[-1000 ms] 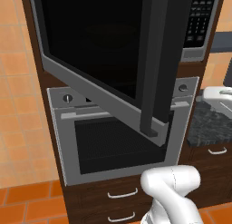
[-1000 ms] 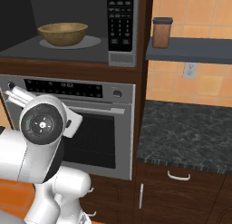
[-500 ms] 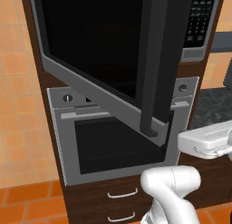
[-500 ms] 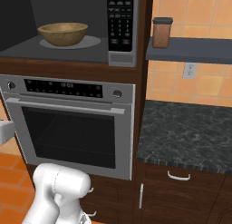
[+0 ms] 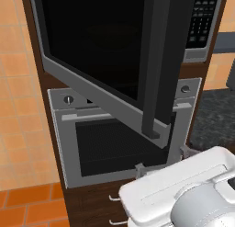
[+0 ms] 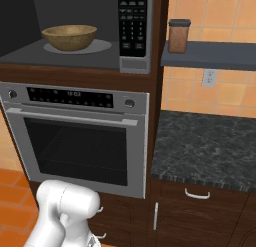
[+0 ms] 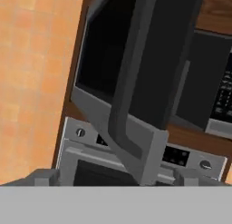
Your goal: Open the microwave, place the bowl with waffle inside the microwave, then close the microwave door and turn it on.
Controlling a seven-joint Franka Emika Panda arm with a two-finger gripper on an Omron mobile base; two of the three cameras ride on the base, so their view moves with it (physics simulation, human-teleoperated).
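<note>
Microwave [image 6: 75, 31] open in dark wood cabinetry [image 6: 160, 46].

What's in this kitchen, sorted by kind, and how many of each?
Appliances: 2, the microwave with its microwave door swung open, and the silver oven.
Bowls: 1, the bowl with waffle inside the microwave.
Jars: 1, the brown jar on the shelf.
Total: 4
</note>
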